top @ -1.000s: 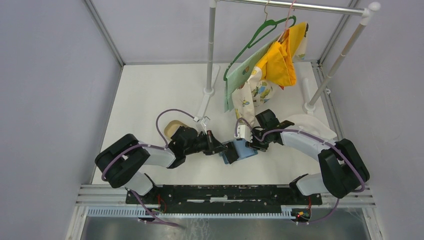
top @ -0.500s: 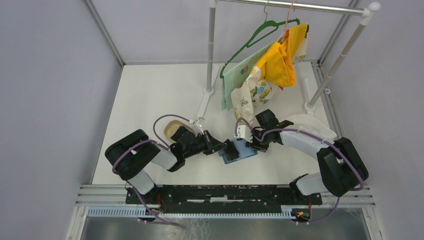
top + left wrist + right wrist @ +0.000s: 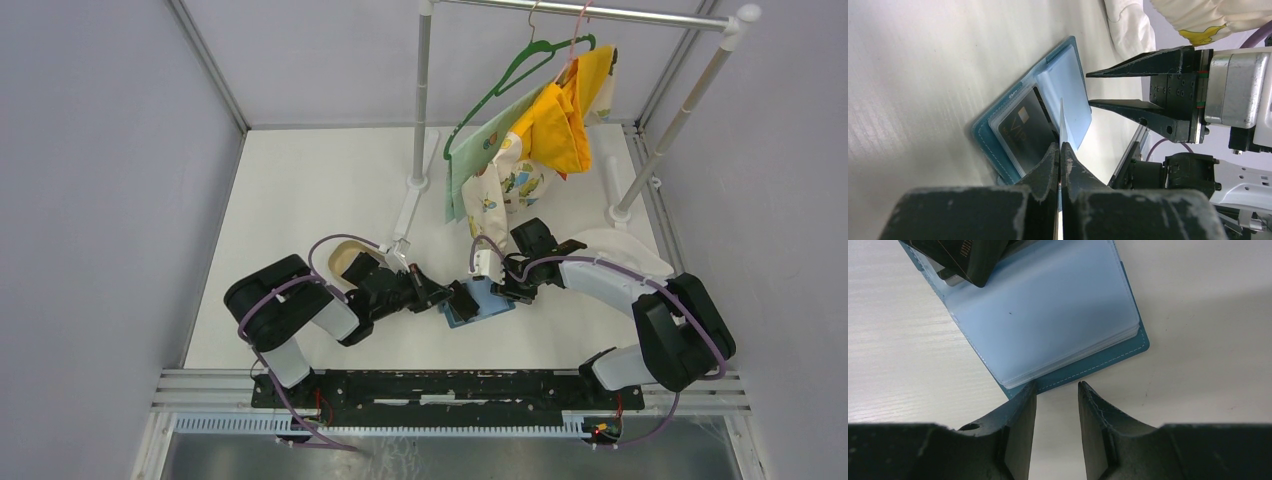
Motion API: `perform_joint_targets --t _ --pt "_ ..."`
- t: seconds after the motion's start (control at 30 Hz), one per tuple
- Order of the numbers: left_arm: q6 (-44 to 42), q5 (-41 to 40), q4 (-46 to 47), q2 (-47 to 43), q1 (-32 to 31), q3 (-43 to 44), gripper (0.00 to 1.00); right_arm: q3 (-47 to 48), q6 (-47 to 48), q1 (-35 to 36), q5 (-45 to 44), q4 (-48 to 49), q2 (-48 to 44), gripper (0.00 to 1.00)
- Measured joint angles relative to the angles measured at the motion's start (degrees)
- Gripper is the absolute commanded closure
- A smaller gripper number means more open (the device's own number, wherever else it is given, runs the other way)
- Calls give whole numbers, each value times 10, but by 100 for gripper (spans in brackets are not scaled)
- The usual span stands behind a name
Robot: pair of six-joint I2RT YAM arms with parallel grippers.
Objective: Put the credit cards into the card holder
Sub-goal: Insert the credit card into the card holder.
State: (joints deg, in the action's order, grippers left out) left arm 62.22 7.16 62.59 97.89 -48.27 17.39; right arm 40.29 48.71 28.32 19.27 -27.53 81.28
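Left gripper (image 3: 1060,146) pinches a card (image 3: 1061,117) edge-on over the card holder (image 3: 1071,89).

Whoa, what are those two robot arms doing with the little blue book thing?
They are filling a card holder, which lies open on the white table. The left hand pinches a thin card on its edge, right over the clear pockets. One dark card sits in a pocket. The right hand is open, with its fingers at the holder's edge, not gripping anything.
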Motion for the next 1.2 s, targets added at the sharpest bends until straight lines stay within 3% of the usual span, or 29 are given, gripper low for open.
perform_joint_targets --t 0.63,1.2 --pt "25 -1 -4 34 -2 28 98 3 0 -1 0 -4 3 59" --pt "26 9 -144 34 -3 96 98 7 0 -1 2 -8 8 59"
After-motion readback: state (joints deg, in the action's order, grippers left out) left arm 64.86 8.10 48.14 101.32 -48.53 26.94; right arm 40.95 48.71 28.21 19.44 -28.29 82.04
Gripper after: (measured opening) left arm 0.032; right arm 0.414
